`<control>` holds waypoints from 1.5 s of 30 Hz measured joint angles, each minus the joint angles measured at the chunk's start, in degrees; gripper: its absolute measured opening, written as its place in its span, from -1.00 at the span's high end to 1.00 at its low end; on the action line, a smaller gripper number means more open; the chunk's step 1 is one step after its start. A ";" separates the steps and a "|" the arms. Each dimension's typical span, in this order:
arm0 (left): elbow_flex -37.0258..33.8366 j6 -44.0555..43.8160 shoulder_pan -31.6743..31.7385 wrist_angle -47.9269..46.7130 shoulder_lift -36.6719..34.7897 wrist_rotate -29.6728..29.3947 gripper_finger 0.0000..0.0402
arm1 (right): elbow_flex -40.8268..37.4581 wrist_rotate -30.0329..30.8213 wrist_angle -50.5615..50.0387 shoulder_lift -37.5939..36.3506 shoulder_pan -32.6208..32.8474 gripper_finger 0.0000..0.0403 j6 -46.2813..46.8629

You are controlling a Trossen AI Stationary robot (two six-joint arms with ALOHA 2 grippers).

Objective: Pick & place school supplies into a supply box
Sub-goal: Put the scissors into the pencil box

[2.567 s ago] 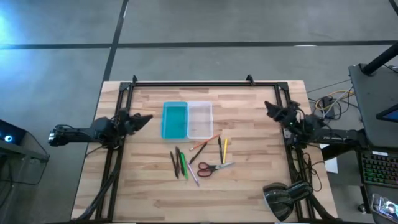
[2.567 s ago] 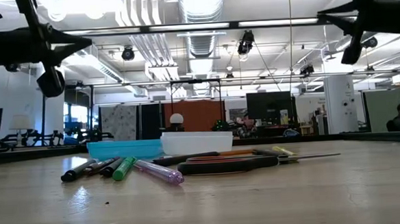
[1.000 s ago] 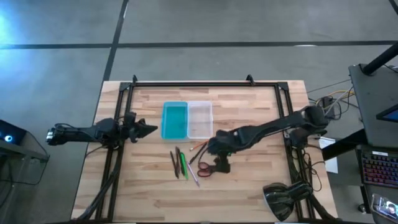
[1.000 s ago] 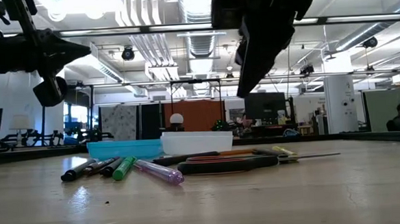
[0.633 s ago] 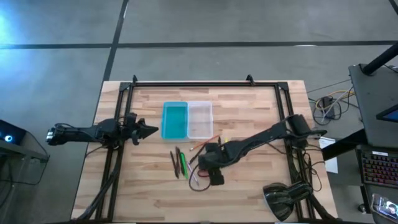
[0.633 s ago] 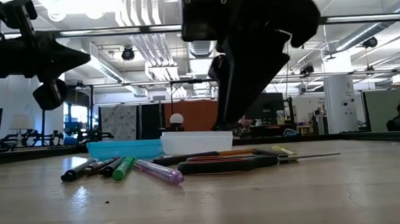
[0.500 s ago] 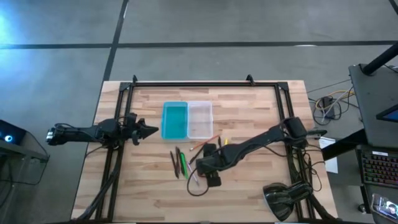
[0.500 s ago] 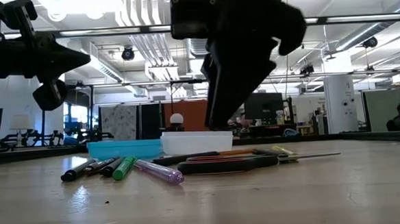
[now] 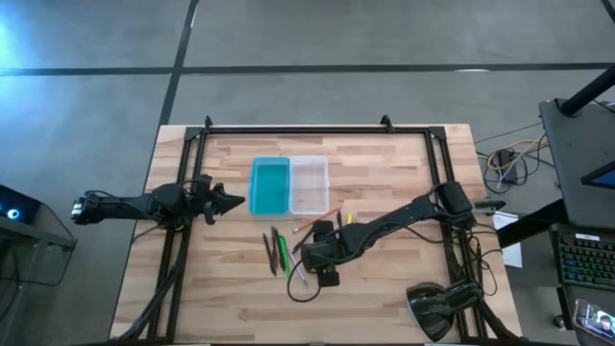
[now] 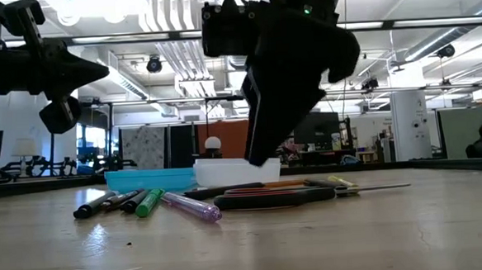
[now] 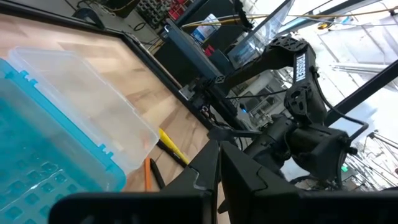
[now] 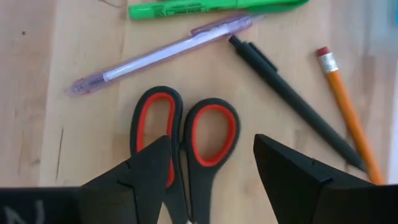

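Right gripper, jaws spread wide, hovers over the red-handled scissors, handles between its fingers; left gripper shut.

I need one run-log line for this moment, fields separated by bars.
right gripper: open, above scissors handles | left gripper: shut, waiting beside supply box | scissors: on table, not gripped

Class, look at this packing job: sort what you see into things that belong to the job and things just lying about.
Job:
box
scissors
green pen
clear pen
black pen
orange pencil
right gripper, open above the scissors

Lying about:
monitor
keyboard
cables
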 joint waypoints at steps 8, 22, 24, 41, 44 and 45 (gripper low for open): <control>0.02 -0.02 0.00 -0.17 0.00 -0.02 1.00 | -0.02 -0.67 0.81 0.89 0.17 0.02 -1.63; 0.02 -0.04 0.00 -0.26 0.02 -0.01 1.00 | -0.52 -2.69 3.10 3.10 0.00 0.04 1.29; 0.02 -0.07 0.00 -0.30 0.06 -0.04 1.00 | -0.52 -2.73 3.08 3.10 -0.02 0.04 1.27; 0.02 -0.07 0.00 -0.44 0.11 -0.05 1.00 | 0.31 -0.38 2.03 0.62 2.34 0.04 -0.36; 0.02 -0.07 0.01 -0.46 0.11 -0.05 1.00 | 0.26 -0.57 2.91 1.31 2.47 0.04 -0.22; 0.02 -0.07 0.02 -0.45 0.11 -0.06 1.00 | 0.25 -0.57 3.10 1.63 2.45 0.04 -0.22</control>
